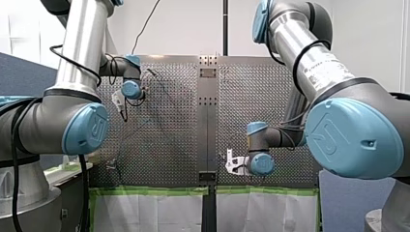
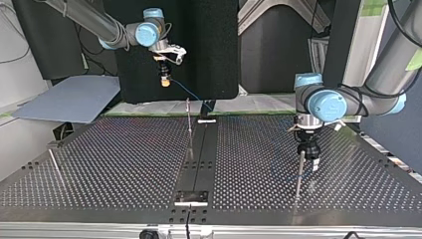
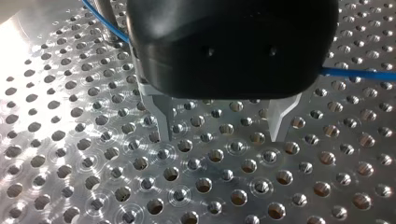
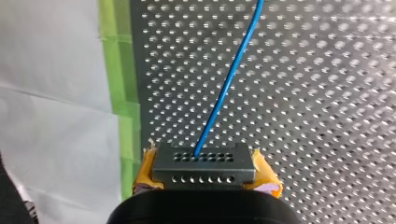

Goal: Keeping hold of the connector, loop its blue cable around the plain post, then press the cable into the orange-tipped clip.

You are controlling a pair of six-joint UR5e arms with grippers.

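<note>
Right pincer (image 4: 206, 171) grips connector (image 4: 204, 164); blue cable (image 4: 224, 88) cropped at edge.

White wall (image 1: 193, 24) behind, blue partition (image 1: 24, 72) off at the front view's left. Perforated metal counter (image 1: 169, 145) gleaming, green tape (image 1: 150, 191) along its edge, white sheeting (image 1: 145, 212) below. Across it, a black panel (image 2: 199, 45) stands.

dark grey connector (image 4: 204, 163), rows of small holes on its face, sits clamped between my right pincer's (image 4: 204, 175) yellow pads (image 4: 265, 179), up off the table (image 2: 124, 164). its blue cable (image 4: 224, 88) leaves the top face and slants down to the table.
</note>
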